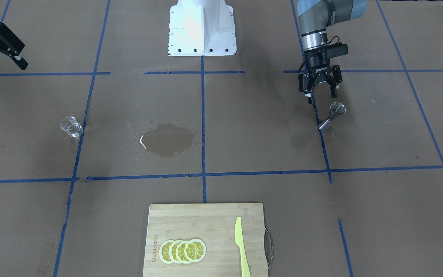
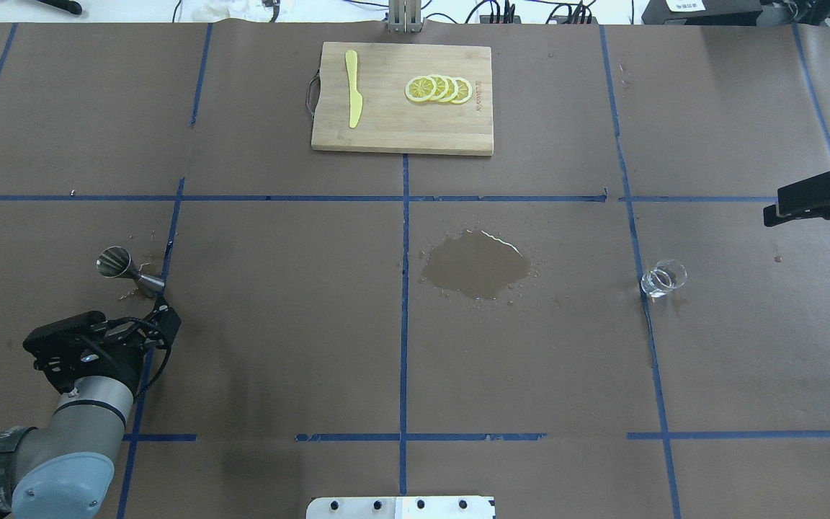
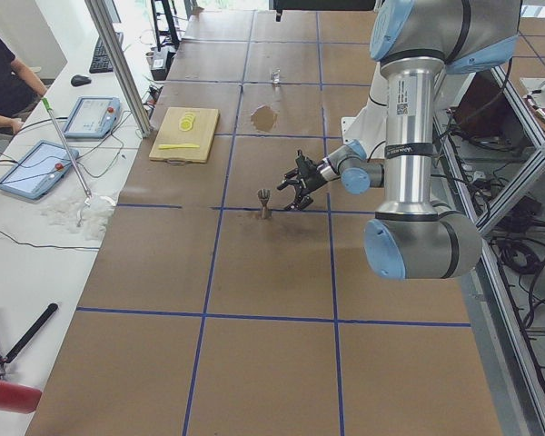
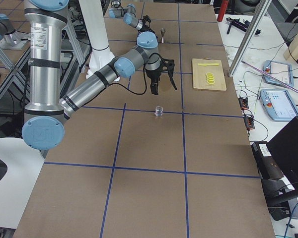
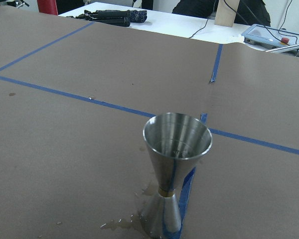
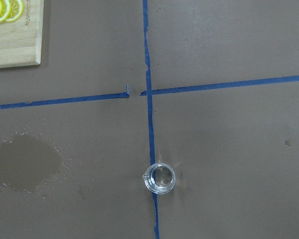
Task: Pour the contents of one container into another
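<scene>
Claws hang on either side of the white base plate (image 1: pixel 202 30), both over the brown paper-covered table (image 1: pixel 260 127). The left claw (image 1: pixel 322 97) points slantwise, more forward than down, with its fingers spread and nothing between them. It sits just on the robot's side of the steel jigger (image 1: pixel 333 115), close to it but not touching. The jigger stands upright on a strip of blue tape (image 1: pixel 323 148), wide mouth up, with small wet spots around its foot in the left wrist view. The right claw (image 1: pixel 4 67) is out at the robot's right edge of the table, its fingers also spread and empty, well apart from the glass cup (image 1: pixel 71 127).

The cup stands upright against another blue tape line, on the opposite side of the table from the jigger. From the right wrist camera it shows a small pouring lip on its rim; whether it holds any liquid is hard to tell.

Between cup and jigger, nearer the cup, a dark wet puddle (image 1: pixel 167 139) soaks the paper.

Farthest from the robot lies a wooden cutting board (image 1: pixel 214 219) with a metal handle. Four overlapping lemon slices (image 1: pixel 183 251) and a yellow knife (image 1: pixel 240 246) rest on it.
</scene>
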`<action>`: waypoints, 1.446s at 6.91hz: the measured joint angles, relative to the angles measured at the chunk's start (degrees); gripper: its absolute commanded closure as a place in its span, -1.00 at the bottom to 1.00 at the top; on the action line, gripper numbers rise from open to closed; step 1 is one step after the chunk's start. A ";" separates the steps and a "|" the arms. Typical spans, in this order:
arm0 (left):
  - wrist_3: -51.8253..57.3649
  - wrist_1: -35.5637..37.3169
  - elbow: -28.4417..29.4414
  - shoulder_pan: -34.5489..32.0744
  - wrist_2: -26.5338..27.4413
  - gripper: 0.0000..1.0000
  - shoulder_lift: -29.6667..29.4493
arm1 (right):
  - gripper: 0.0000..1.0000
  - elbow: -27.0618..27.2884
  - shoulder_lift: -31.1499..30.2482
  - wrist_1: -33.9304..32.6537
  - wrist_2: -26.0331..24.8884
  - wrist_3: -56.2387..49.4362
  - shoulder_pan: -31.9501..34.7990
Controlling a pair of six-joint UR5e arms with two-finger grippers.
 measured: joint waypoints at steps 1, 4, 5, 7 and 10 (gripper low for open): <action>0.16 0.24 1.30 -0.01 1.68 -0.81 -0.26 | -1.00 0.00 -0.05 0.16 -0.15 0.29 -0.45; 1.35 0.36 4.88 -0.98 7.30 -0.62 -2.28 | -1.00 0.01 -0.12 0.34 -0.20 0.44 -0.90; 2.32 0.36 5.74 -1.76 8.07 -0.49 -3.12 | -1.00 0.00 -0.12 0.46 -0.17 0.44 -0.93; 4.06 0.36 8.46 -3.24 8.47 -0.37 -5.51 | -1.00 0.00 -0.15 0.57 -0.08 0.44 -0.94; 4.48 0.36 11.20 -3.82 9.72 -0.21 -6.69 | -1.00 0.01 -0.24 0.59 -0.05 0.46 -0.94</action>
